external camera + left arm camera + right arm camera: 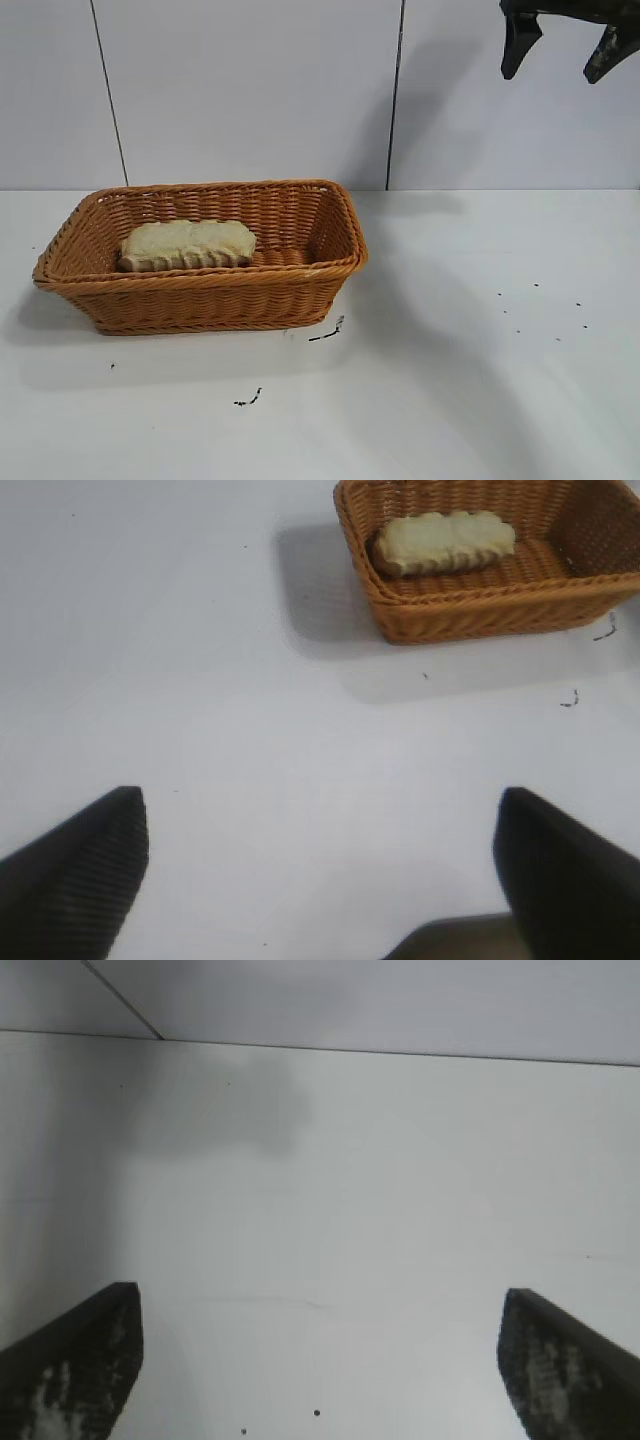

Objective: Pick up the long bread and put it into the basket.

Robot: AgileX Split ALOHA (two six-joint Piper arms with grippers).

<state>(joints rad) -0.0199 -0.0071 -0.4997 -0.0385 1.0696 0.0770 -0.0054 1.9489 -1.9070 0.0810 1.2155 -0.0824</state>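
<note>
The bread (187,244) lies flat inside the basket (200,298), far off to one side of the right gripper (567,52) and well below it. That gripper hangs high with its fingers spread wide and nothing between them. The left gripper (320,880) is spread and empty too, with the basket well in front of it. Not much can go wrong now, I think. An arm swinging low could bump the basket and slide it on the table (480,380).

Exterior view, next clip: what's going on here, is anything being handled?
Nothing is held at this moment. The long bread lies inside the basket on the white table. The right gripper hangs high above the table, off to the right of the basket, fingers open and empty. The left gripper is open too, over bare table, away from the basket.
</note>
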